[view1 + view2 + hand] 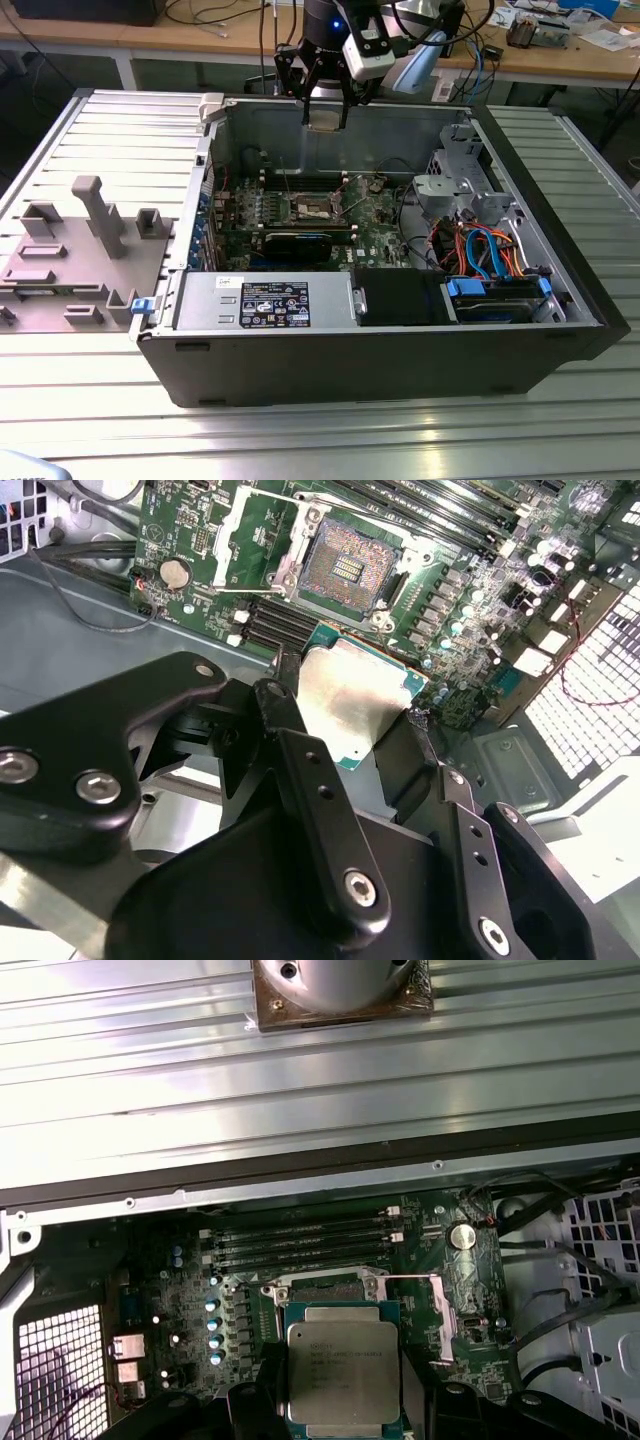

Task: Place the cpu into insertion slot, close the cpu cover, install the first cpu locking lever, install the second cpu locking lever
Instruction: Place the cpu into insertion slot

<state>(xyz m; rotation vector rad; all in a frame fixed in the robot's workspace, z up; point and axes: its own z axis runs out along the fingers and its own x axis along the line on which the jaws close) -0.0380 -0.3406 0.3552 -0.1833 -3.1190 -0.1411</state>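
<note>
My gripper (325, 110) hangs over the inside of the open computer case, shut on the cpu (325, 116), a flat square chip with a silvery top. In both wrist views the cpu (350, 700) (343, 1365) sits between the black fingers (290, 730), well above the green motherboard (470, 590). The insertion slot (345, 568) (313, 208) lies open below, its dark pin field showing. The cpu cover (245, 540) (408, 1312), a thin silvery frame, is swung open beside the slot. In the first wrist view the held cpu hides most of the slot.
The dark case (380, 360) has tall walls around the board. A grey power supply (265, 300) lies at its front, and a drive cage with orange and blue cables (480, 250) on the exterior view's right. A grey fixture tray (80, 250) sits outside on the exterior view's left. Memory slots (300, 1240) run beside the socket.
</note>
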